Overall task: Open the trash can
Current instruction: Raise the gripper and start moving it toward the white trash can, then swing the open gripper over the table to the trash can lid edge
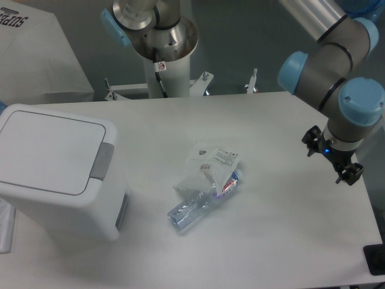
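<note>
Claw point(332, 158) aloft, seemingly spread

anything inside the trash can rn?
Cannot tell. The trash can has its flat white lid shut, with the grey latch strip along the lid's right edge, so the interior is fully covered. The plastic bottle lies outside, on the table.
</note>
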Controlling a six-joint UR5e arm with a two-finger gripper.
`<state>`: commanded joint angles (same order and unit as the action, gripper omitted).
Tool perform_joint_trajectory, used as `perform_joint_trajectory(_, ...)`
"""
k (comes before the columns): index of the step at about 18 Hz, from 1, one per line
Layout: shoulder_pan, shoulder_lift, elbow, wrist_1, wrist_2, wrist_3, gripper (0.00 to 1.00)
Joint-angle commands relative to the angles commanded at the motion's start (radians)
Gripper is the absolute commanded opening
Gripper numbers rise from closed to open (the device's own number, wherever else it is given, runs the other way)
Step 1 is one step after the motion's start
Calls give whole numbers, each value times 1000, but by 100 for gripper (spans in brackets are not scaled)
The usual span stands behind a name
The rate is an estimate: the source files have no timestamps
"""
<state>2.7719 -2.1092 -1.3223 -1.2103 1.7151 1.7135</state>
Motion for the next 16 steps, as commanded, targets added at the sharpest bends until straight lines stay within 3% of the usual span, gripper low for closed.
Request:
perform_joint_trajectory(7, 3, 35, -90, 43, -55, -112, 100)
perform_joint_trajectory(10, -2, 78, -113, 35, -150, -161, 100)
perform_joint_trajectory(14, -23, 140, -153, 38, -363, -383, 100)
perform_joint_trajectory(16, -34, 169, -153, 43, -393, -457, 100)
